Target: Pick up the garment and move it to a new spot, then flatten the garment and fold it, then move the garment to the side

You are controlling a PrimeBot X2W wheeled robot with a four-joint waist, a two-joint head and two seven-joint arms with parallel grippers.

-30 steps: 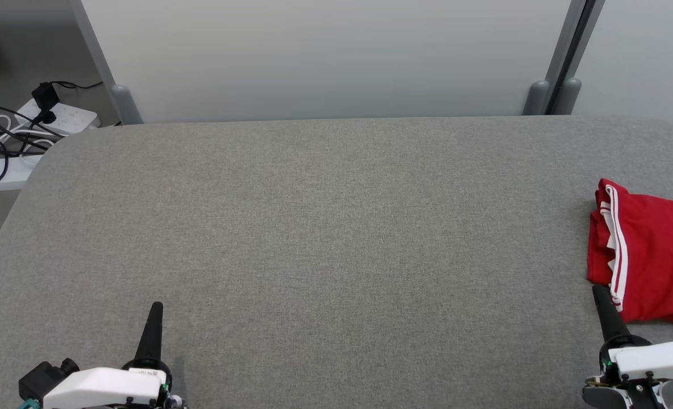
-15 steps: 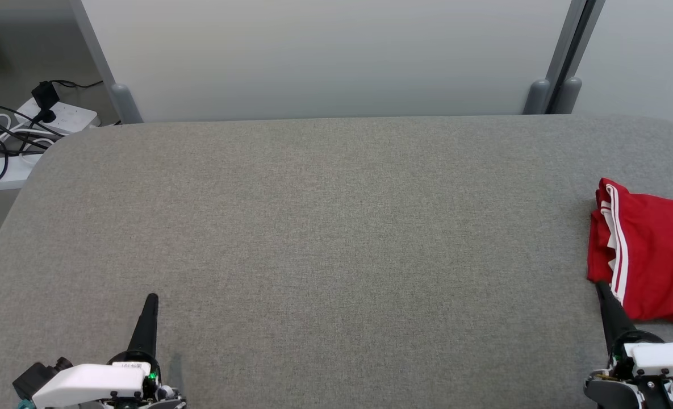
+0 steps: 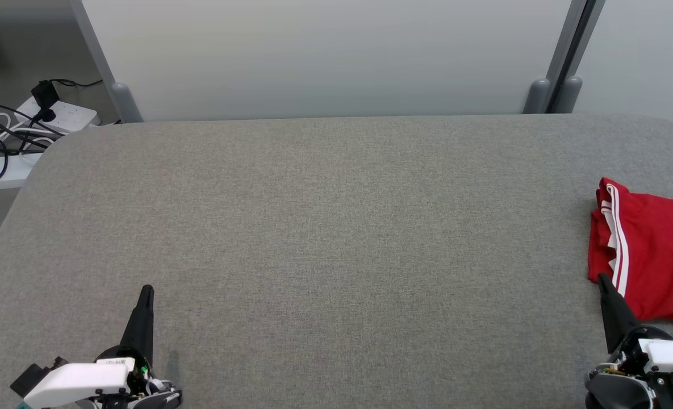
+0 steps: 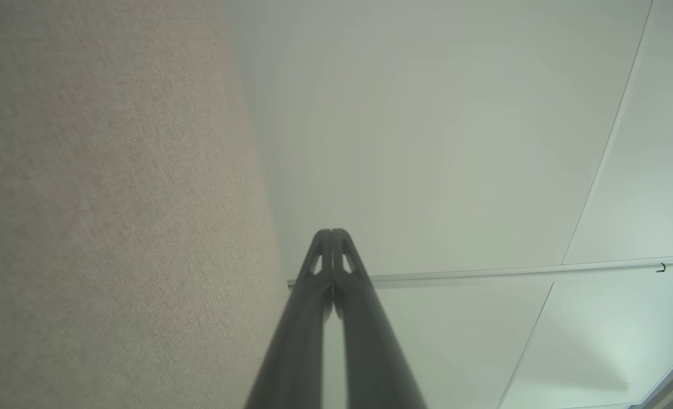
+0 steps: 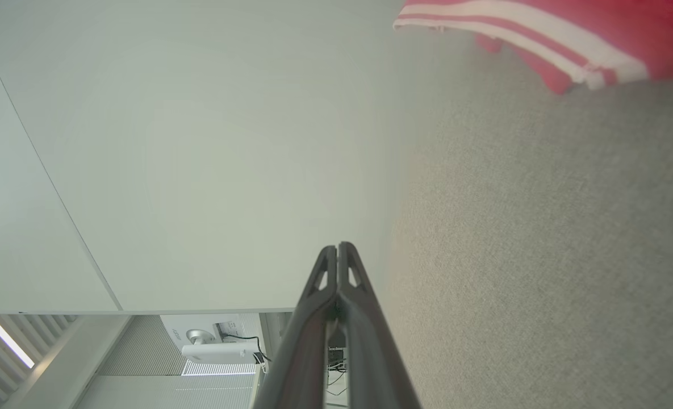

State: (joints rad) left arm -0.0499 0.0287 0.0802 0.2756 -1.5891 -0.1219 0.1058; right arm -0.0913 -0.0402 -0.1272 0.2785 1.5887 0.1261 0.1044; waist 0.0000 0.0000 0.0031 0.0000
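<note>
Red garment (image 3: 654, 255), left pincer (image 3: 147, 291) label (image 3: 115, 362) illegible

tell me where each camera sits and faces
Head view: on the head, facing forward and down at the grey table; left hand and right hand at bottom corners.
Left wrist view: on that wrist, along its shut fingers; table, pale wall.
Right wrist view: on that wrist, along its shut fingers; table, pale wall, red garment at top right.
Shared: head and right wrist show the garment.
</note>
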